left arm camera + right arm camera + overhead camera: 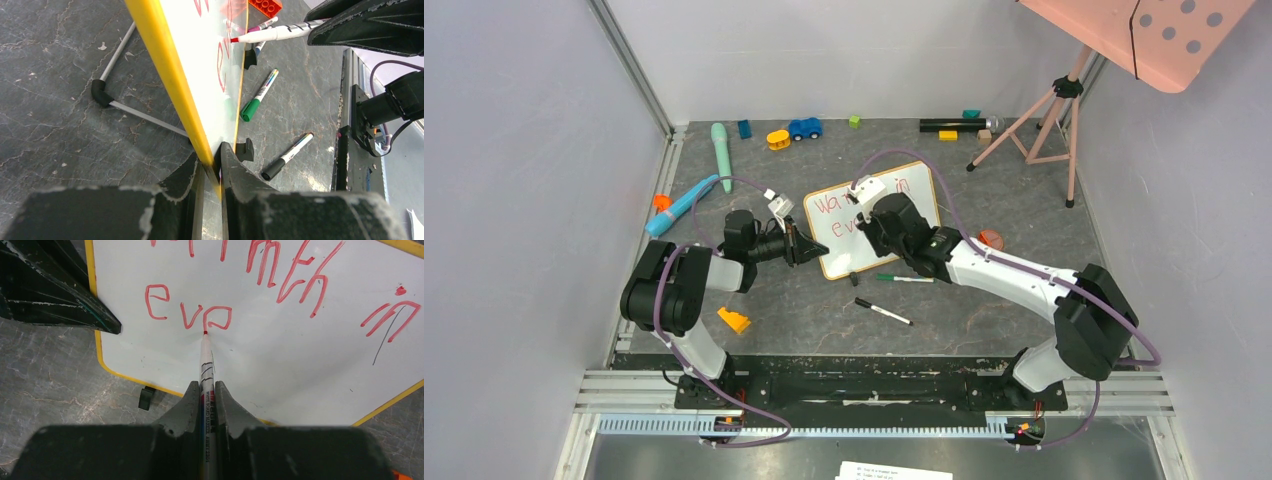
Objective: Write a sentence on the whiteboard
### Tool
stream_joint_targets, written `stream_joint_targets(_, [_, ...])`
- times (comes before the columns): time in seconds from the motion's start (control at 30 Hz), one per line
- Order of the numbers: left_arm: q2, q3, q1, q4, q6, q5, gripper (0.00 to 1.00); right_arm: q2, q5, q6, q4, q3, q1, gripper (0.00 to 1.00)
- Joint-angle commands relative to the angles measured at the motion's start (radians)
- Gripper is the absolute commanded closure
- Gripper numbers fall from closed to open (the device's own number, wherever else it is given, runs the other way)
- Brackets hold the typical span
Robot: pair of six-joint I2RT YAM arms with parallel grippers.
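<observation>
Loose on the dark tabletop (804,320): 4 capped pens, among them a green-capped marker (904,278) and, nearer, a black-capped marker (883,311), plus an orange wedge block (734,320) off left. Along the far edge: mint wand (721,157), blue block (744,128), yellow toy (778,139), blue toy car (805,128), green cube (855,121), black microphone (954,125). Far right: pink tripod (1049,120) under a pink panel with grey dots (1164,30).

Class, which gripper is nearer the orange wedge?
Left. The left gripper clamps the whiteboard beyond the orange wedge; the right gripper, holding the red marker, is farther right.
</observation>
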Motion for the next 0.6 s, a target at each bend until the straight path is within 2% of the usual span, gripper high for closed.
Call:
stream_joint_targets(0.0, [0.005, 0.012, 0.005, 0.009, 0.059, -0.069, 0.98, -0.008, 0.044, -0.001, -0.021, -0.009, -0.007, 1.0])
stream_joint_targets(0.3, [0.005, 0.012, 0.005, 0.008, 0.059, -0.069, 0.98, -0.007, 0.093, -0.006, -0.065, 0.036, -0.013, 1.0])
stream_joint_targets(0.57, [0.005, 0.013, 0.005, 0.007, 0.058, -0.069, 0.98, -0.063, 0.036, -0.005, -0.049, 0.032, -0.017, 1.0])
